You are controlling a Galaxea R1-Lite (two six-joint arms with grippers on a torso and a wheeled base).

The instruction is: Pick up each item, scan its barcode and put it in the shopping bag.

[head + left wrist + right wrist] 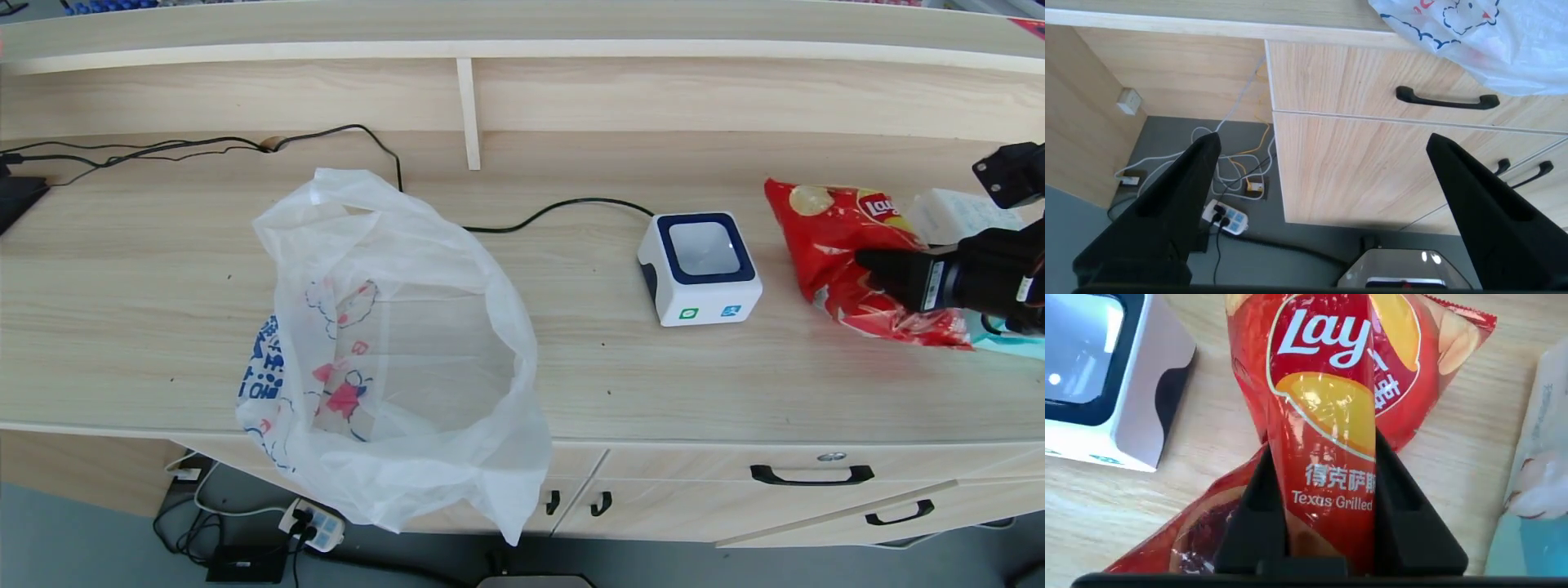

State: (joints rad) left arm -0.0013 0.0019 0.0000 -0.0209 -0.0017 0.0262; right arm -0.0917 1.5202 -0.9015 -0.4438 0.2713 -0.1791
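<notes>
Right gripper [1323, 486] pinching a fold of the chip bag [824, 237].
The scanner [700, 265] lies just to its left, the shopping bag [326, 245] farther left.

Shopping bag [326, 245], scanner [700, 269], chip bag [824, 237], one each

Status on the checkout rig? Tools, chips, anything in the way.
Right tool shut on chip bag, which lies on counter. Left tool open, down by drawers. Scanner stands between chips and shopping bag.
</notes>
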